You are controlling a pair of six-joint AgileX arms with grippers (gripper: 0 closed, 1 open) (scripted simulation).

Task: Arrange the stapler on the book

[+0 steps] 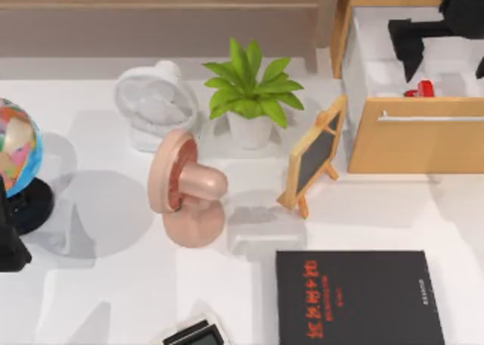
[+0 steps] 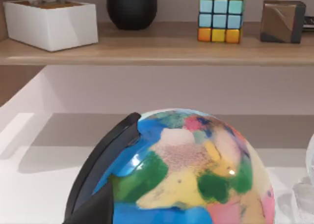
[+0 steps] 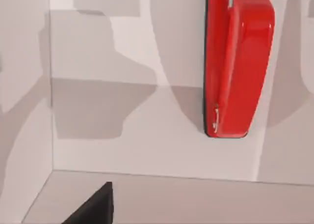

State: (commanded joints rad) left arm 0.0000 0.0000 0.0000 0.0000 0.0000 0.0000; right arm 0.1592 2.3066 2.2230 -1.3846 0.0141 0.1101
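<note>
Top view: red stapler [image 1: 420, 88] far right, inside the open white drawer [image 1: 363, 65], just behind its wooden front edge. Right hand [image 1: 423, 35] above the drawer, dark; finger state cannot tell. Black book [image 1: 355, 296] flat at the bench's [image 1: 98, 284] near right edge, cover red-lettered, open white surface between. Left arm parked beside the globe [image 1: 15, 144], far left.

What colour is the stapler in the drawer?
Glossy red. The stapler shows best in the right wrist view, lying on the drawer's white floor.
</note>
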